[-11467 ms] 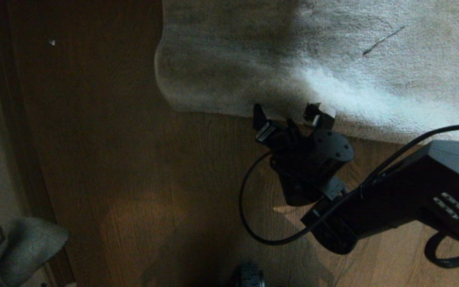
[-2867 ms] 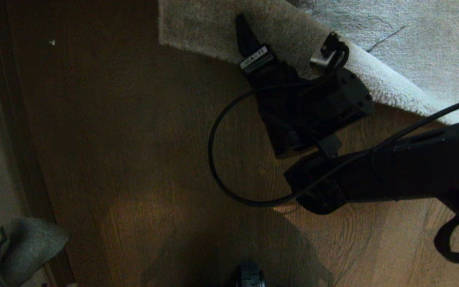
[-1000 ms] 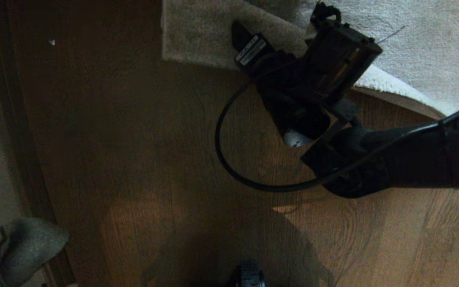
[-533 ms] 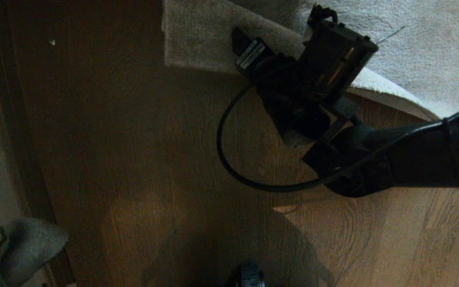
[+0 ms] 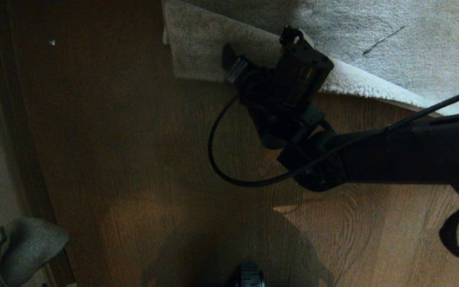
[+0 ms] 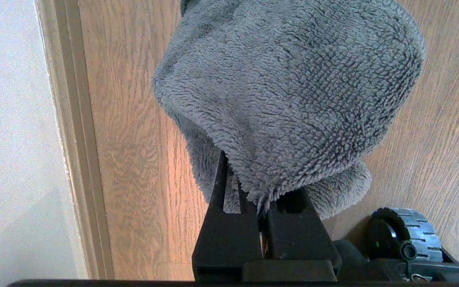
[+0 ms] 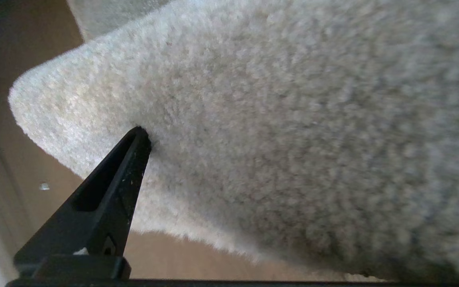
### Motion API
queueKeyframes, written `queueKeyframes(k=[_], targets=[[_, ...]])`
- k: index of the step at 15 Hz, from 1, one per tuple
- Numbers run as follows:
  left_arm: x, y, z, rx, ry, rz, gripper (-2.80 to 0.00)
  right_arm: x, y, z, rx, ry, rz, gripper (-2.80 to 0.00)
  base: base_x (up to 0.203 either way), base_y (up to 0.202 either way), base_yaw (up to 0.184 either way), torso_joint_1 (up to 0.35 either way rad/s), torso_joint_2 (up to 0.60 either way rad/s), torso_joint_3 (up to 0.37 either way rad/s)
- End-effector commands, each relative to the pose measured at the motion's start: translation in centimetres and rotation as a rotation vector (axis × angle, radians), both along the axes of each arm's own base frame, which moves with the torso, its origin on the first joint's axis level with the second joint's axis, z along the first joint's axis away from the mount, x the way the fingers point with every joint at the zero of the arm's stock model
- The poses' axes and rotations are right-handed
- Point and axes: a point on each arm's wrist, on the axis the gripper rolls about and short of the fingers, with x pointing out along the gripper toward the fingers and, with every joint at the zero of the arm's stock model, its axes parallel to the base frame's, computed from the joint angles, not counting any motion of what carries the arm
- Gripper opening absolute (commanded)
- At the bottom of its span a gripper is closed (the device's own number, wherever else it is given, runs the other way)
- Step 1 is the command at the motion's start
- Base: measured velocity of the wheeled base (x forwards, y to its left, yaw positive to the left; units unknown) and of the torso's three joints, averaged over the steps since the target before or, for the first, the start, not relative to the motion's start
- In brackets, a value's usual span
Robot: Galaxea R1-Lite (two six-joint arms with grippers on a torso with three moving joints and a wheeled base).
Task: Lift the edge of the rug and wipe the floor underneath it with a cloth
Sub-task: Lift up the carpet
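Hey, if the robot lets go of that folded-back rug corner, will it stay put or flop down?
Probably it flops back. The rug edge bends in a soft curve over the floor, so it looks limp, not stiff. The open right gripper only props it. Its pile looks thick in the right wrist view, so it is likely heavyish.

Dim, shadowy head view, bright wrist views, rug edge [image 7: 277, 131] blurred close up

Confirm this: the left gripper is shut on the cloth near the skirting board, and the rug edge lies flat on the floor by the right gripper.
Not flat. In the head view the rug edge is folded back, its paler backing showing, at the right gripper. The left gripper is shut on the cloth above the floor, as stated.
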Motion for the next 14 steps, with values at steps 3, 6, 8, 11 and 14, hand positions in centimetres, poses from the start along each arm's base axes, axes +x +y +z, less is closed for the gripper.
queueKeyframes(k=[3,6,8,11,14], targets=[[0.0,0.0,0.0,-0.001,0.000,0.002,-2.80,0.9,1.7,-1.4,-0.056,-0.009,-0.016,0.00,0.000,0.000,0.000,0.000,0.00,0.000],[0.0,0.0,0.0,-0.001,-0.002,0.000,-2.80,0.4,1.4,-0.5,-0.061,-0.025,-0.022,0.00,0.000,0.000,0.000,0.000,0.00,0.000],[0.0,0.0,0.0,-0.001,0.000,0.000,-2.80,-0.5,1.3,0.5,-0.050,-0.036,-0.008,0.00,0.000,0.000,0.000,0.000,0.00,0.000],[0.0,0.0,0.0,-0.001,0.000,0.000,-2.80,-2.1,1.5,1.0,-0.045,-0.039,0.022,0.00,0.000,0.000,0.000,0.000,0.00,0.000],[0.0,0.0,0.0,-0.001,-0.001,0.000,-2.80,-3.0,1.8,1.4,-0.037,-0.046,0.043,0.00,0.000,0.000,0.000,0.000,0.00,0.000]])
